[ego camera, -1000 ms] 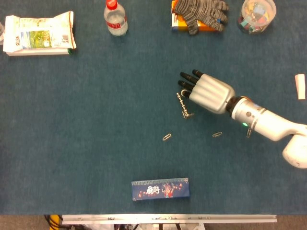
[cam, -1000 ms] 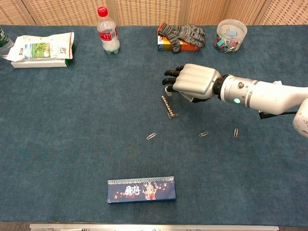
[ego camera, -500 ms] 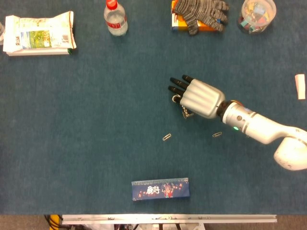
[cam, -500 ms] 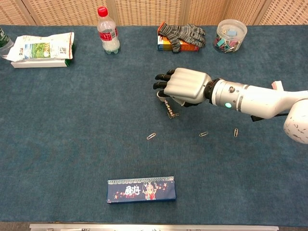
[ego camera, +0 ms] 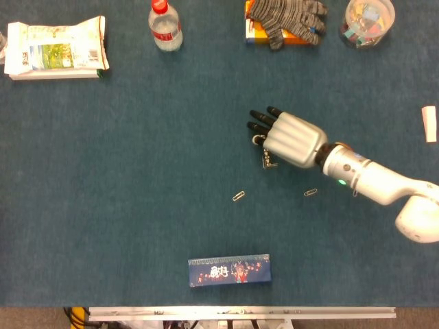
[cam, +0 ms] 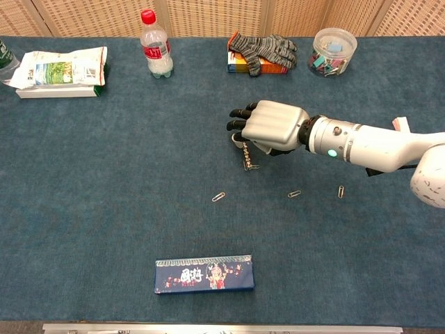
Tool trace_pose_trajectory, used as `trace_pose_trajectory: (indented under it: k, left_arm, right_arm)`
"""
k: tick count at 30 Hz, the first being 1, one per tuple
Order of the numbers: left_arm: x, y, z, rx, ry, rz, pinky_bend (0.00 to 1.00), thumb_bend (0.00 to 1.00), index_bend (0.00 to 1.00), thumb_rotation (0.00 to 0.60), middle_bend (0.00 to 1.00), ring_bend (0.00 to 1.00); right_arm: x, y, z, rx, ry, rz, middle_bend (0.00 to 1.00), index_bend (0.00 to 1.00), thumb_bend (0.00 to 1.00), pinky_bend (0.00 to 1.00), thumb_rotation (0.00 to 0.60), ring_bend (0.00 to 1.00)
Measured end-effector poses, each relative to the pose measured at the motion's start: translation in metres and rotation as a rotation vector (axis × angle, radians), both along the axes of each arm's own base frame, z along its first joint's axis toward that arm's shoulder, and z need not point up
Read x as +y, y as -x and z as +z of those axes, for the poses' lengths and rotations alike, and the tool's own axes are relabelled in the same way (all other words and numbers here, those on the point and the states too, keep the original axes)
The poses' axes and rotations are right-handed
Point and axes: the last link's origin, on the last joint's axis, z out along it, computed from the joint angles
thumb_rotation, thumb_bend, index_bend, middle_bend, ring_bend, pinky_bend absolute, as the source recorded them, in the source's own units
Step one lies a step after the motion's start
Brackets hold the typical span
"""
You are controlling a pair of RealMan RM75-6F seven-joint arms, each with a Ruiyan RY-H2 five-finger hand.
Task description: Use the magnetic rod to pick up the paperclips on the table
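The magnetic rod (ego camera: 266,160) (cam: 247,158) lies on the blue cloth mid-table, with a paperclip clinging to its near end. My right hand (ego camera: 288,139) (cam: 271,126) lies palm down over the rod's far end and hides it. Its dark fingertips stretch out and apart, and I see no grip on the rod. Loose paperclips lie nearer the front: one (ego camera: 239,196) (cam: 218,197) left of the rod, one (ego camera: 311,192) (cam: 295,194) under the forearm, and a third (cam: 341,191) further right. My left hand is out of both views.
A blue box (ego camera: 229,269) lies near the front edge. Along the back stand a water bottle (ego camera: 165,26), grey gloves (ego camera: 285,19) on an orange box, a clear jar (ego camera: 368,20) of clips and a snack bag (ego camera: 56,49).
My right hand swung left over the rod's far end, then drew back slightly to the right. The rod's near end has stayed about where it was.
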Motion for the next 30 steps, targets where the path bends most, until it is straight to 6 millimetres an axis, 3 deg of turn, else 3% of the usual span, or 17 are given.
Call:
trace_pose_trajectory:
  k: [6, 11, 30]
  left_arm:
    - [0.0, -0.001, -0.002, 0.001, 0.005, -0.004, 0.0, 0.19, 0.49, 0.6, 0.05, 0.0]
    - [0.0, -0.002, -0.003, 0.006, 0.01, -0.004, 0.0, 0.19, 0.49, 0.6, 0.05, 0.0]
    - [0.0, -0.001, -0.004, -0.001, 0.02, -0.004, 0.0, 0.19, 0.49, 0.6, 0.05, 0.0]
  right_arm:
    - [0.003, 0.014, 0.019, 0.022, 0.028, -0.021, 0.15, 0.37, 0.84, 0.2, 0.6, 0.05]
    - [0.008, 0.011, 0.025, 0.003, 0.038, -0.024, 0.15, 0.37, 0.84, 0.2, 0.6, 0.05]
    - [-0.001, -0.004, -0.003, -0.025, 0.015, -0.004, 0.15, 0.37, 0.84, 0.2, 0.6, 0.05]
